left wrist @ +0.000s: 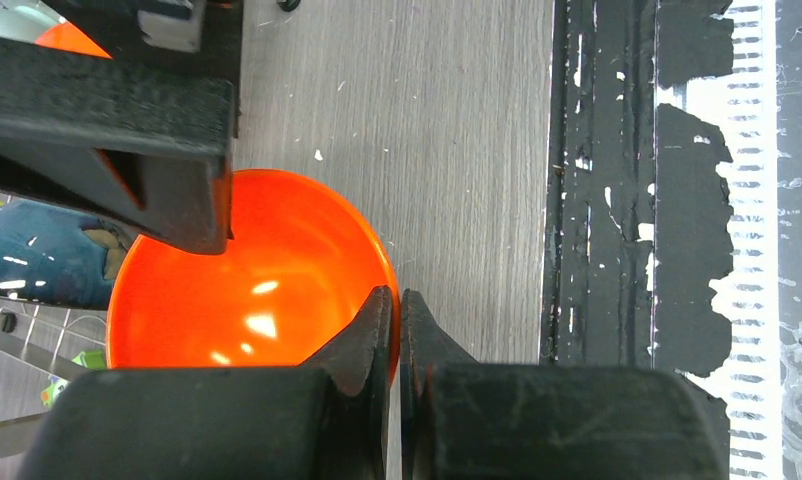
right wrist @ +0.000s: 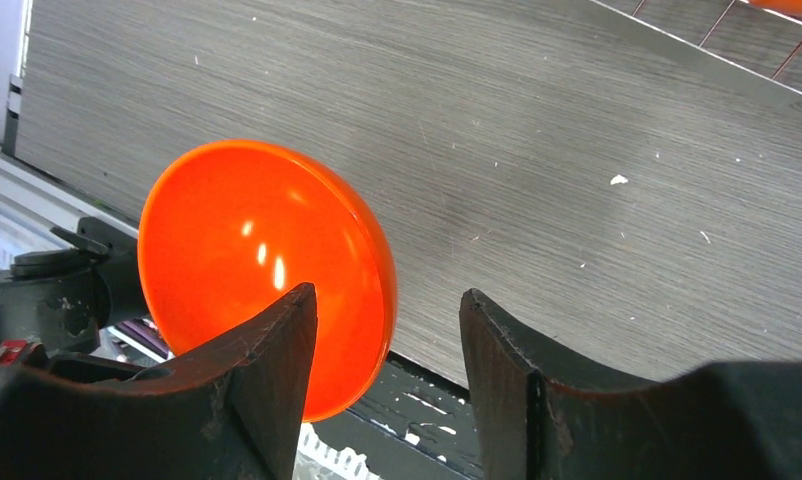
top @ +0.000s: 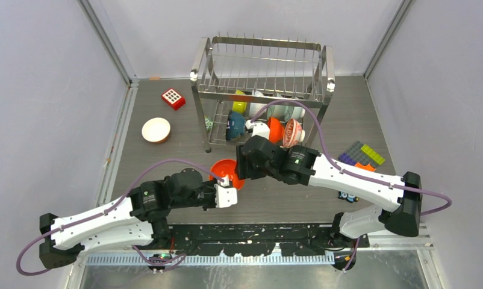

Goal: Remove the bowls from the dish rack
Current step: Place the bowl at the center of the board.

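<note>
Several bowls (top: 236,124) fill the dish rack (top: 263,41); left fingers (left wrist: 357,350) clamp an orange bowl (left wrist: 267,270), right fingers (right wrist: 267,350) apart.

L tool (left wrist: 398,297) clamped tight, R tool (right wrist: 389,300) jaws apart, facing it.

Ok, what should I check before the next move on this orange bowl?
1. Grip: left gripper shut on orange bowl rim: ok.
2. Second arm: right gripper at the bowl, jaws open: ok.
3. Rim seated between the right jaws: cannot tell.
4. Orange bowl out of the rack: ok.
5. Rack emptied: not ok, bowls inside.
</note>
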